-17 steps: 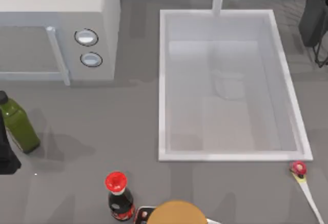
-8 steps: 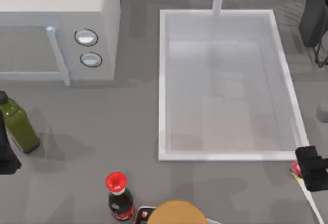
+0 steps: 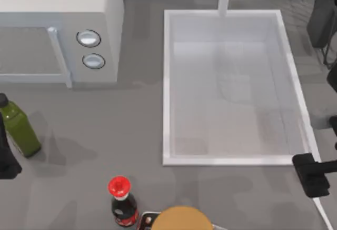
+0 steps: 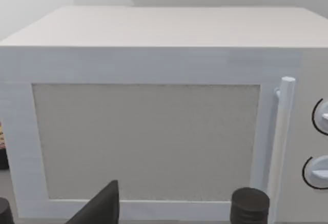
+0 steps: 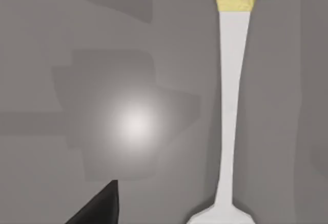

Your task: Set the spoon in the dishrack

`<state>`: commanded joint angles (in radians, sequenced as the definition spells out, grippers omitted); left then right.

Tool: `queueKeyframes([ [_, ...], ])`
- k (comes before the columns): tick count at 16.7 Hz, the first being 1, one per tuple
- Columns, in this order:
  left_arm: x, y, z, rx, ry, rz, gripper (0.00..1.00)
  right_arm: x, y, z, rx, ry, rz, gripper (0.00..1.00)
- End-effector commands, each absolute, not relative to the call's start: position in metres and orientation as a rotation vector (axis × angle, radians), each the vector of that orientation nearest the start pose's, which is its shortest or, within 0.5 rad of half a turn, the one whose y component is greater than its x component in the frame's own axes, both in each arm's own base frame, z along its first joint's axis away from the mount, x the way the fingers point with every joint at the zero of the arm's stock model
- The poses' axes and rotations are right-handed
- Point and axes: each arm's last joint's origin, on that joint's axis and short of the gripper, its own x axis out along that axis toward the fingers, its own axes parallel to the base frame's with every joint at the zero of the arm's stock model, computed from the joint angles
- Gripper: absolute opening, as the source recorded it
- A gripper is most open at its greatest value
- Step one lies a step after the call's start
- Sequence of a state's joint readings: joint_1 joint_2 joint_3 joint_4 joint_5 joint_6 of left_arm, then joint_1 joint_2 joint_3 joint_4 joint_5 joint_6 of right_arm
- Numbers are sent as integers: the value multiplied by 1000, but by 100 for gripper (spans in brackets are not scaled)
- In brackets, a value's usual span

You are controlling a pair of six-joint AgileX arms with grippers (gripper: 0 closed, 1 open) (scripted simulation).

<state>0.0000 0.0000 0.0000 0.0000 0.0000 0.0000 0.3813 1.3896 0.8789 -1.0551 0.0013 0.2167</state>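
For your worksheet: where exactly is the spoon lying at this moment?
The spoon lies flat on the grey table at the top view's right front corner, just in front of the sink, with the right gripper above it.

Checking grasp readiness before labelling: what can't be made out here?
- Spoon: in the top view the right claw hides its red end.
- Right claw's opening: not visible in any view.
- Dishrack: cut off by the top view's right edge.
- Left claw: parked facing the microwave, opening unclear.
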Motion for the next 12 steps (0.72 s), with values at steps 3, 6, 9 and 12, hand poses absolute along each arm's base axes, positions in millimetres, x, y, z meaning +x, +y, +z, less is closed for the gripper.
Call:
queueKeyframes([
  [3, 106, -1, 160, 0, 0, 0, 100, 206, 83, 189, -125, 1563, 126, 100],
  [6, 106, -1, 160, 0, 0, 0, 100, 209, 84, 166, -128, 1566, 126, 100],
  [9, 106, -1, 160, 0, 0, 0, 100, 212, 86, 132, -124, 1552, 130, 100],
  [12, 106, -1, 160, 0, 0, 0, 100, 209, 85, 104, -124, 1552, 130, 100],
])
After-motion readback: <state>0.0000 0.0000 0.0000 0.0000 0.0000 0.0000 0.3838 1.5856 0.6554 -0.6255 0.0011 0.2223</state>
